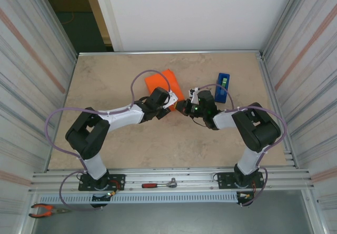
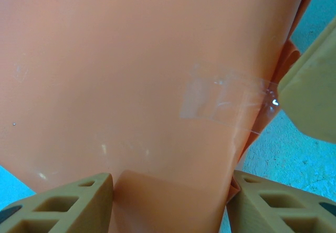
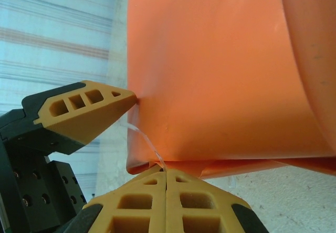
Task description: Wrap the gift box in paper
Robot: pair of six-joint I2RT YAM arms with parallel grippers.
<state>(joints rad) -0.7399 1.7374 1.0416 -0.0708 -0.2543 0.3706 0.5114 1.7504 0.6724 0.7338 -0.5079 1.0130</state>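
The gift box (image 1: pixel 164 82), wrapped in the orange paper (image 2: pixel 131 75), is tilted up off the table at the middle. My left gripper (image 1: pixel 166 102) holds it from the near side; its two tan fingers (image 2: pixel 68 201) press on opposite sides of the orange block. My right gripper (image 3: pixel 166 171) is shut just right of the box's corner, pinching the end of a clear tape strip (image 3: pixel 144 141). The strip runs up to the paper beside the left finger (image 3: pixel 79 109). Clear tape (image 2: pixel 220 99) lies across the paper seam, with a right finger (image 2: pixel 310 102) at its end.
A blue tape dispenser (image 1: pixel 223 88) stands right of the right gripper. A red-handled ratchet (image 1: pixel 158 184) lies on the front rail and pliers (image 1: pixel 45 210) at the near left. Corrugated walls close in both sides of the table (image 1: pixel 105 144).
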